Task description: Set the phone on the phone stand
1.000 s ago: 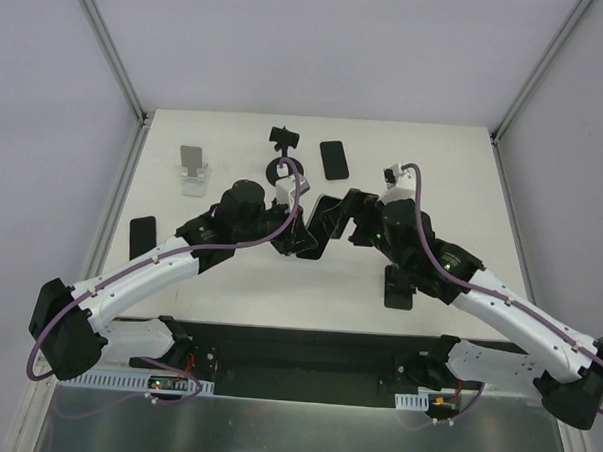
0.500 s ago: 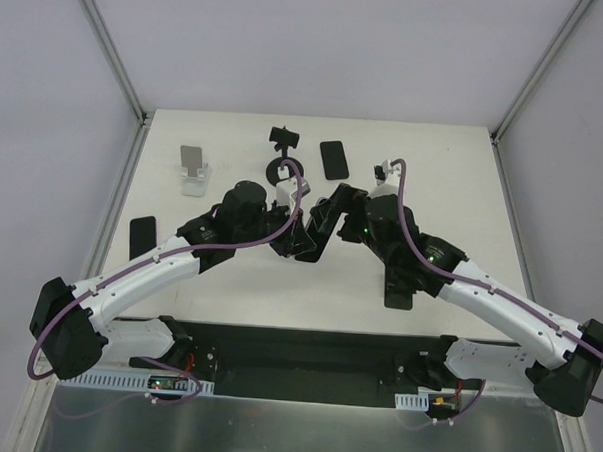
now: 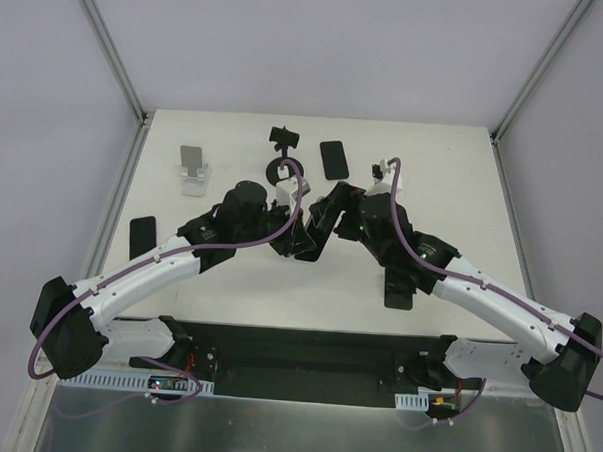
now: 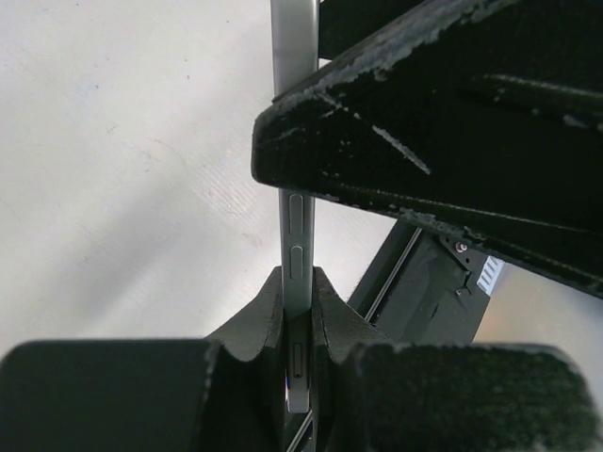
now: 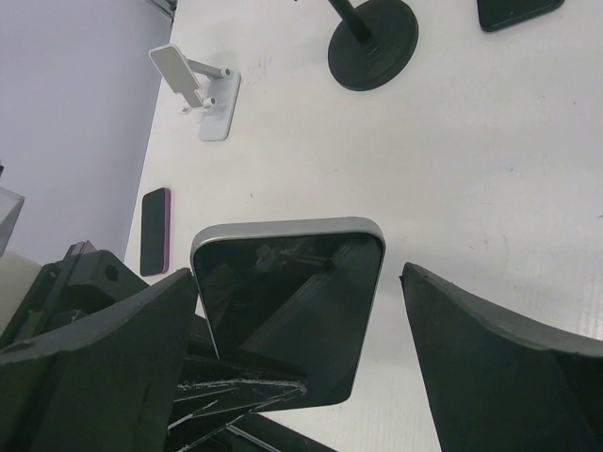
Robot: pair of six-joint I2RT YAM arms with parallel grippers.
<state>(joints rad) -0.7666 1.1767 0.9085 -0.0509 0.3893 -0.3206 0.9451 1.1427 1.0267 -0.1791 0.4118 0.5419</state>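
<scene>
My left gripper [image 3: 293, 240] is shut on the phone [image 3: 317, 230], a dark slab with a silver rim, and holds it upright on edge above the table's middle. In the left wrist view the phone's edge [image 4: 299, 226] stands clamped between both pads of my left gripper [image 4: 299, 280]. My right gripper [image 3: 333, 209] is open, its jaws on either side of the phone's top end [image 5: 287, 301], with a gap on the right side [image 5: 298, 273]. The phone stand [image 3: 283, 169], black with a round disc base [image 5: 374, 42], stands just behind both grippers.
A second dark phone [image 3: 331, 159] lies right of the phone stand. A small silver-white stand [image 3: 194, 170] is at back left. A phone with a pink edge [image 3: 142, 237] lies at left. A black wedge stand [image 3: 399, 288] sits under my right arm.
My right gripper has moved left and closer, so its open jaws now flank the phone. My left gripper has held the phone still.
</scene>
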